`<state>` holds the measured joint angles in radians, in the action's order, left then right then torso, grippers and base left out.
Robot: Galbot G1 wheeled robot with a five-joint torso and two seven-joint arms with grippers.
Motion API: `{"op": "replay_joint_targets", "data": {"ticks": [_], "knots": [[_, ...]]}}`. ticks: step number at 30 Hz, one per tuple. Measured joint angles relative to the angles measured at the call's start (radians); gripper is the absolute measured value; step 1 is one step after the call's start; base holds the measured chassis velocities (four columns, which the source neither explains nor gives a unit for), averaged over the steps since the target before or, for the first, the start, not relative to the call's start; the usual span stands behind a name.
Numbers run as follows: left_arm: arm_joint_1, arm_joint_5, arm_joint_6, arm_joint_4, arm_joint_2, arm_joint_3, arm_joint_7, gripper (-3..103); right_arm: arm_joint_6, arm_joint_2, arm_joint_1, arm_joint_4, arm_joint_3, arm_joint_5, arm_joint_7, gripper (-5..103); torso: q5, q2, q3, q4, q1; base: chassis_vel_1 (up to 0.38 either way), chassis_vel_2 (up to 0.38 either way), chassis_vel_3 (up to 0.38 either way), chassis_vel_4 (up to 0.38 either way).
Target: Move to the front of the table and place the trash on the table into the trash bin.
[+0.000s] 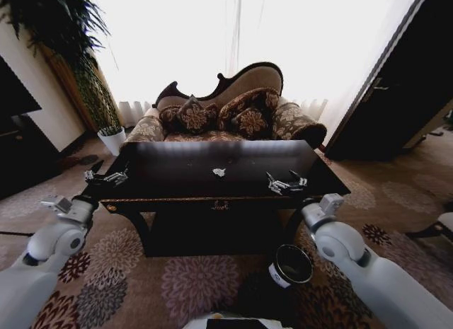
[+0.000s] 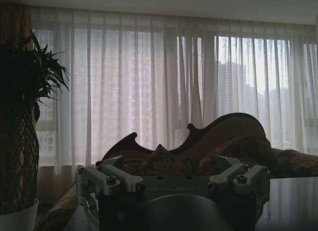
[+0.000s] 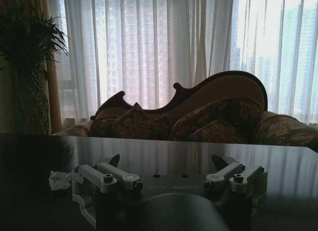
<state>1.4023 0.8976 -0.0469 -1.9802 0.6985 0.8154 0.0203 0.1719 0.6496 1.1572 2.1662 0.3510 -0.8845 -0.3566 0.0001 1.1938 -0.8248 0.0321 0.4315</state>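
The robot faces the long side of the dark glossy bench (image 1: 184, 166), whose front rail carries a small gold emblem. One wad of white crumpled paper, the trash (image 1: 219, 172), lies near the middle of the benchtop, well apart from both arms; the right wrist view shows the same wad (image 3: 60, 180) resting on the shiny surface off to one side of that arm's fingers. The left claw (image 1: 106, 177) hovers over the bench's left front corner with its fingers spread and nothing between them. The right claw (image 1: 286, 183) sits over the right front part of the benchtop, also spread wide and empty, its two dark fingertips (image 3: 115, 159) standing well apart in the wrist view. The trash bin (image 1: 290, 266), a small black bucket with a white label, stands on the patterned carpet in front of the bench, below its right half and close to the right arm. Behind the bench stands a carved sofa (image 1: 226, 110) with patterned cushions, and a potted plant (image 1: 106, 110) stands at the left by the bright curtains.
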Motion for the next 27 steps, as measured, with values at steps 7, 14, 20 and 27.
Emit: {"op": "replay_joint_targets", "data": {"ticks": [7,14,20,27], "knots": [[0.0,0.0,0.0,0.0,0.0,0.0,0.0,100,-0.007,-0.066,-0.098,-0.076,-0.123,0.028,0.03,100,0.0,0.0,0.0,0.0002,0.0,0.0,0.0,0.0,0.0],[0.0,0.0,0.0,0.0,0.0,0.0,0.0,100,-0.007,-0.079,-0.258,-0.156,-0.312,0.02,0.049,100,-0.0001,0.0,0.0,0.0003,0.0,0.0,0.0,0.0,0.0],[0.0,0.0,0.0,0.0,0.0,0.0,0.0,100,0.003,-0.038,-0.512,-0.24,-0.523,-0.043,0.038,100,-0.0001,0.0,0.0,-0.0001,0.0,0.0,0.0,0.0,0.0],[0.0,0.0,0.0,0.0,0.0,0.0,0.0,100,0.023,0.016,-0.663,-0.275,-0.673,-0.098,0.015,100,-0.0003,0.0,0.0,0.0002,0.0,0.0,0.0,0.0,0.0]]}}
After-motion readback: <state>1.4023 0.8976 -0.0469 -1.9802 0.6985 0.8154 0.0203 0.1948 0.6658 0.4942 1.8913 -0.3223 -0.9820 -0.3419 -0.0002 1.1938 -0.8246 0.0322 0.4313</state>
